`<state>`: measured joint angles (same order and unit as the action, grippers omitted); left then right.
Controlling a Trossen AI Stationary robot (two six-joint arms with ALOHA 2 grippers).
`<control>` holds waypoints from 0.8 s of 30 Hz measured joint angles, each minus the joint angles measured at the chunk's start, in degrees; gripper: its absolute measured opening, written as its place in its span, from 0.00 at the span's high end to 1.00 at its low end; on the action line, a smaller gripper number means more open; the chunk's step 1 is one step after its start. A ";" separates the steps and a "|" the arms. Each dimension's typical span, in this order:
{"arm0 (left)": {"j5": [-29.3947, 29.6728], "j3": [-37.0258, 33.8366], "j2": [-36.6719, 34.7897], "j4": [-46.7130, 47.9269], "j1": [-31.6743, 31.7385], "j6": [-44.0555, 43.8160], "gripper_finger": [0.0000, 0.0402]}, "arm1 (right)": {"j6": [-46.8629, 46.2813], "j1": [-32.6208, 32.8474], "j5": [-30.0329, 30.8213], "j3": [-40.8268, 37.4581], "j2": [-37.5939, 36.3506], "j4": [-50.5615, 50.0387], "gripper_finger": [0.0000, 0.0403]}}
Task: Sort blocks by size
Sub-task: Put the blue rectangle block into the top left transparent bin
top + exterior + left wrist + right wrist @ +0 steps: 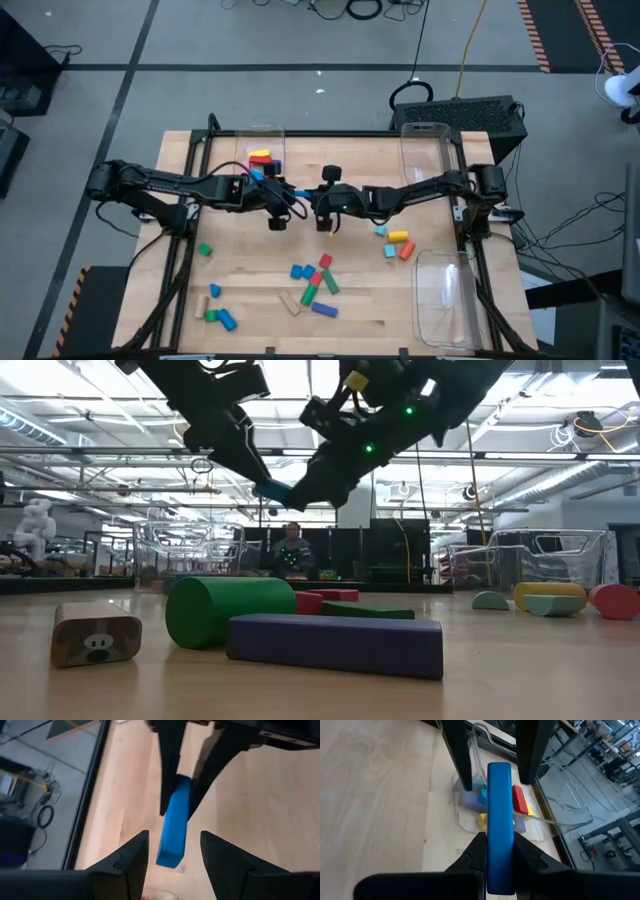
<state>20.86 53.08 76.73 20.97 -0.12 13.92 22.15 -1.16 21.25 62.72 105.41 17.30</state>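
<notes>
Aloft, right gripper (pixel 495 852) clamps the blue bar (pixel 500 827); left gripper (pixel 174 852) gapes around it.

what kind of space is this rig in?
Likely a robotics lab or workshop hall: open ceiling with ducts and strip lights, a white humanoid robot across the room, cables on the grey floor.
</notes>
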 joint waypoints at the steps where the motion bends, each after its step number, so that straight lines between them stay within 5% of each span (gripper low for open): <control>1: -0.42 0.00 0.00 0.04 0.02 0.46 0.55 | 0.02 0.15 -0.02 0.00 0.00 0.14 0.92; 12: -1.11 0.00 0.00 -1.16 0.04 2.02 0.56 | 1.29 1.04 -0.08 0.00 0.00 1.46 0.92; 24: -1.80 0.00 0.00 -0.53 -0.04 2.80 0.81 | 1.58 1.74 -0.19 -0.04 0.00 2.87 0.92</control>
<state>19.06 53.08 76.73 20.44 -0.16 16.72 23.74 0.58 21.06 62.68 105.41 20.17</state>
